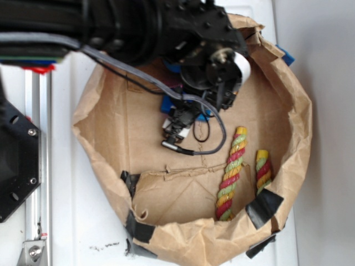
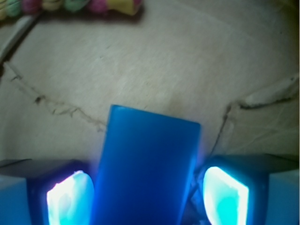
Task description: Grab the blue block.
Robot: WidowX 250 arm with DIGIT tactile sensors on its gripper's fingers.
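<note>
In the wrist view the blue block [image 2: 147, 168] lies flat on the brown paper, straight between the two fingers of the pincer [image 2: 147, 197]. Its near end runs out of the bottom of the picture and its far end reaches past the fingertips. The block is slightly skewed, its long sides leaning to the right as they go away from the camera. The left pad [image 2: 70, 197] and the right pad [image 2: 224, 194] (both glowing pale cyan) stand apart, one on each side of the slab. A thin dark gap shows on the right side; on the left the block's edge comes just beside the pad, and I cannot tell whether it touches. So the pincer is spread wide and straddles the block, not clamped on it.

From the exterior view the arm reaches down into a crumpled brown paper bag [image 1: 299, 111] on the white desk [image 1: 83, 233]. Only a scrap of the blue block [image 1: 168, 104] shows under the arm's black body. A striped rope toy [image 1: 232, 172] lies well to the side of it, a shorter rope piece [image 1: 263, 169] beyond that.
</note>
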